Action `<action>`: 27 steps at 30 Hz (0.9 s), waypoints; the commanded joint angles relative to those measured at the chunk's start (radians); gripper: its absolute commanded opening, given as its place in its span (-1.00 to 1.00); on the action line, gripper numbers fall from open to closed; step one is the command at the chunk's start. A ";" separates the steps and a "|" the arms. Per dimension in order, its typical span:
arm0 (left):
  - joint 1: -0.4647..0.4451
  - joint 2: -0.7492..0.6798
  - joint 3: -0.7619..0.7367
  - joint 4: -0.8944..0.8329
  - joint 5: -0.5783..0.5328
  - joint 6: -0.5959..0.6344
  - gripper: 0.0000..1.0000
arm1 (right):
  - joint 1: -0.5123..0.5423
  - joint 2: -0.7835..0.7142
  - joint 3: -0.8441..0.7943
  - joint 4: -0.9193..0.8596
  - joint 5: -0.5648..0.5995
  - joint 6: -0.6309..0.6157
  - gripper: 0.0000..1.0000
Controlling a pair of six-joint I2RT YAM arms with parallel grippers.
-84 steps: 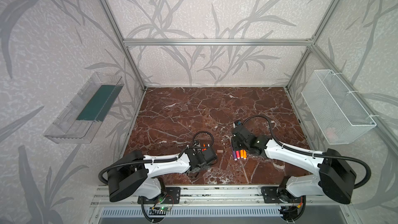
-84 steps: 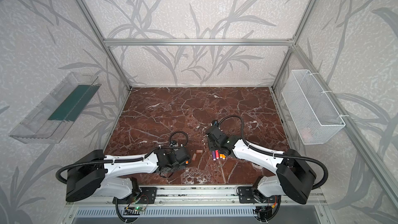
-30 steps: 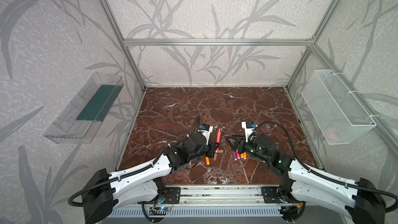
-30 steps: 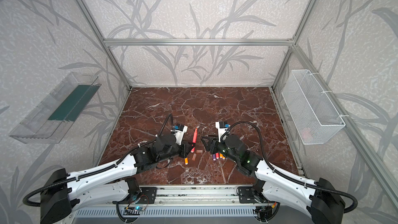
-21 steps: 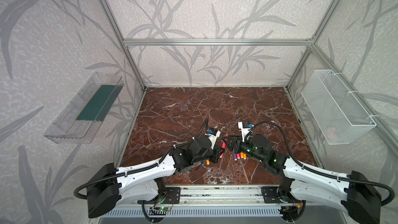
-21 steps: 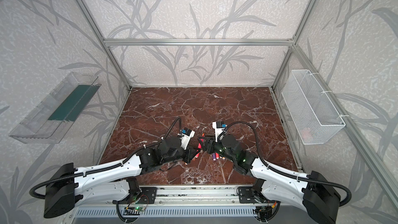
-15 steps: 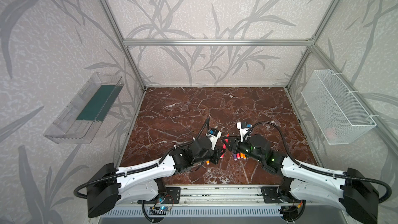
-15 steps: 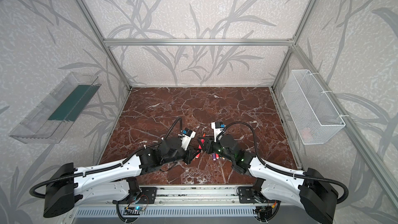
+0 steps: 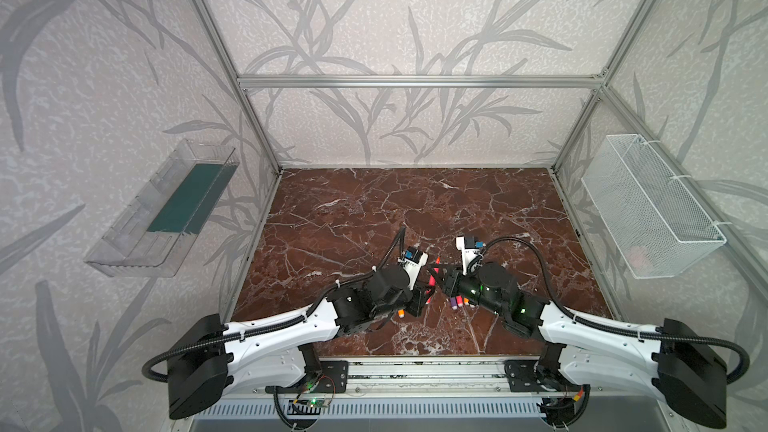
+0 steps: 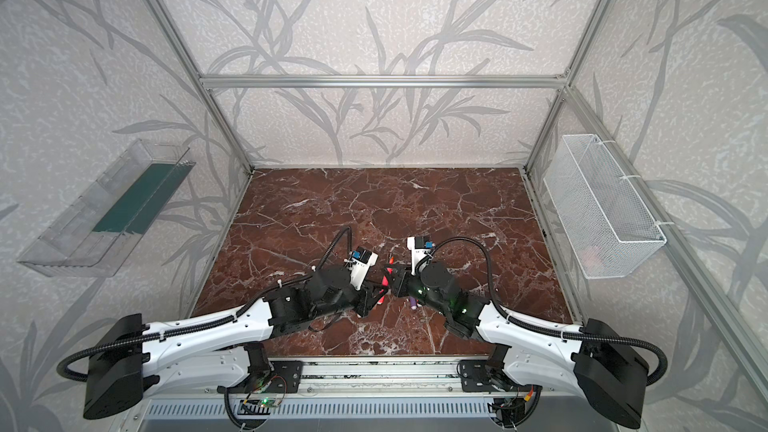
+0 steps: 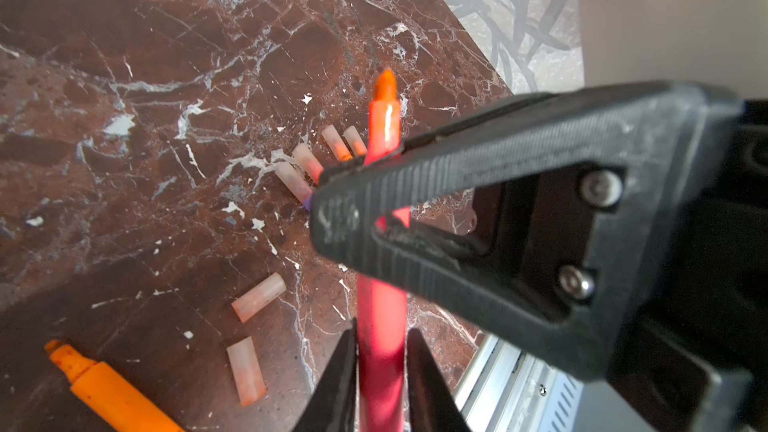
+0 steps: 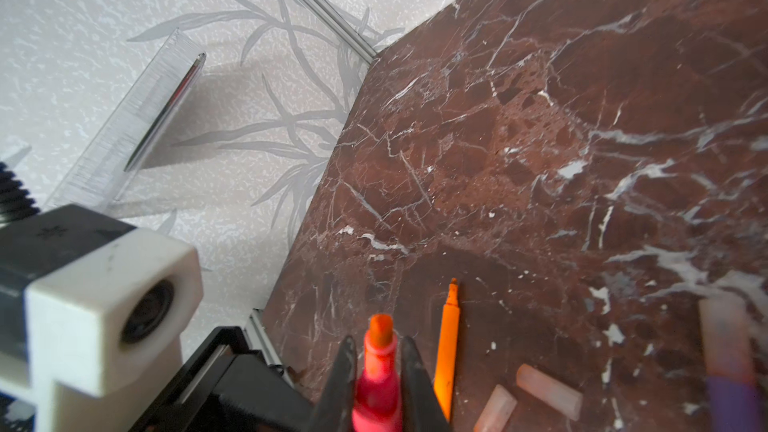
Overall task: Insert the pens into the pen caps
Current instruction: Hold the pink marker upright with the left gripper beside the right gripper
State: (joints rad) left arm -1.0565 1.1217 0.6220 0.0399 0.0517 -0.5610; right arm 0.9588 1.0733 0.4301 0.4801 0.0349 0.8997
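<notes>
Leaning inward, left arm [image 9: 270, 330] and right arm [image 9: 582, 326]; right fingers [image 12: 340, 384] around pink-red pen [image 12: 376, 386]

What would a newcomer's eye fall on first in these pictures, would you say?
Most likely the pink-red pen held up near the front middle of the marble table: the right gripper is shut on it, and it also runs between the fingers of the left gripper. Next, pale pen caps lie loose beside an uncapped orange pen on the marble.
</notes>
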 commanded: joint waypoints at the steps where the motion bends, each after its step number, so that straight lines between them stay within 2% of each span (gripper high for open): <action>1: -0.012 -0.018 -0.010 0.072 -0.031 0.033 -0.39 | 0.026 -0.018 -0.024 0.078 0.039 0.049 -1.00; 14: -0.026 -0.019 -0.057 0.166 -0.029 0.053 -0.31 | 0.051 -0.007 -0.071 0.202 0.081 0.129 -1.00; 18: -0.027 -0.017 -0.062 0.171 -0.040 0.052 -0.44 | 0.057 -0.004 -0.076 0.214 0.090 0.142 -1.00; 25: -0.028 -0.001 -0.076 0.200 -0.043 0.051 -0.45 | 0.058 -0.001 -0.095 0.252 0.099 0.152 -1.00; 27: -0.027 0.005 -0.074 0.202 -0.042 0.050 -0.47 | 0.091 0.000 -0.094 0.252 0.103 0.154 -1.00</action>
State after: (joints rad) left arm -1.0790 1.1179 0.5598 0.2028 0.0196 -0.5251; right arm 1.0267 1.0725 0.3443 0.6880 0.1234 1.0477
